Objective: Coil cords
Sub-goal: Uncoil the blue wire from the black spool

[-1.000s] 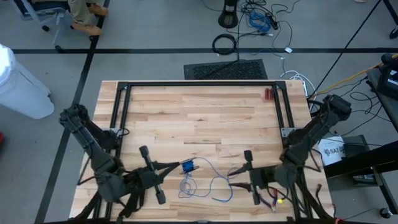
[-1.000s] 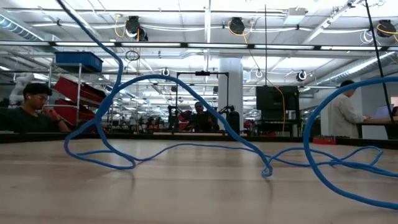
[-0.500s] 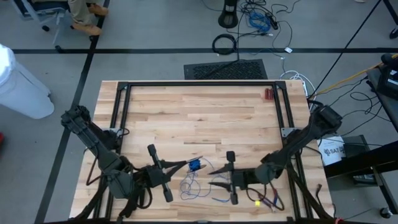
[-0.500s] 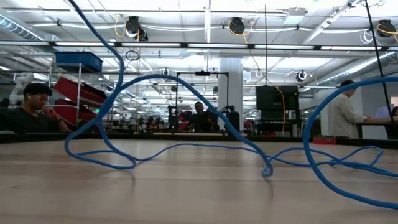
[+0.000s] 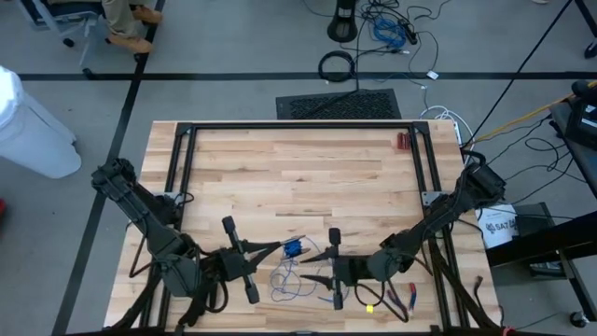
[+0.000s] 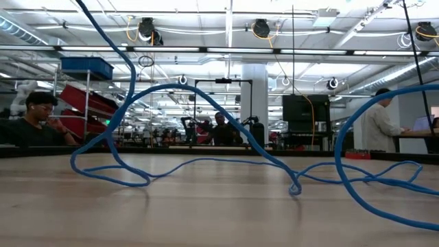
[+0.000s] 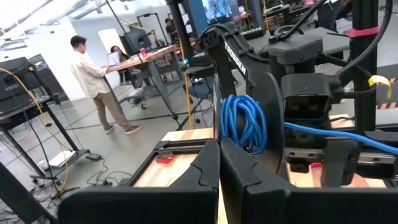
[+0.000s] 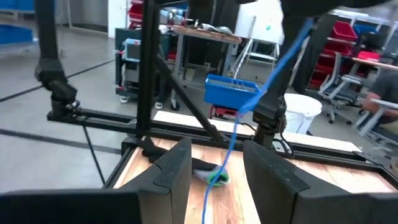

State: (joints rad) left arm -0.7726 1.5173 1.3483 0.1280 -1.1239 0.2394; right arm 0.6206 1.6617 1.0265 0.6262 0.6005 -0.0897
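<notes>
Now the left end effector (image 5: 277, 246) is clenched on the blue cord (image 5: 297, 277), pinching it by a small wound bundle (image 5: 293, 247) at its tips; in the left wrist view that bundle (image 7: 244, 122) sits just beyond the pressed-together fingers (image 7: 205, 171). From there the cord trails loose over the worktop (image 5: 298, 177), looping between the two end effectors, and in the low view it arcs and lies in slack curls (image 6: 206, 130). Opposite it, the right end effector (image 5: 308, 267) hangs near, fingers (image 8: 174, 168) parted and released, with a strand of the cord (image 8: 233, 146) running in the gap between them, untouched. Red-handled pliers (image 5: 403, 297) lie behind the right end effector.
</notes>
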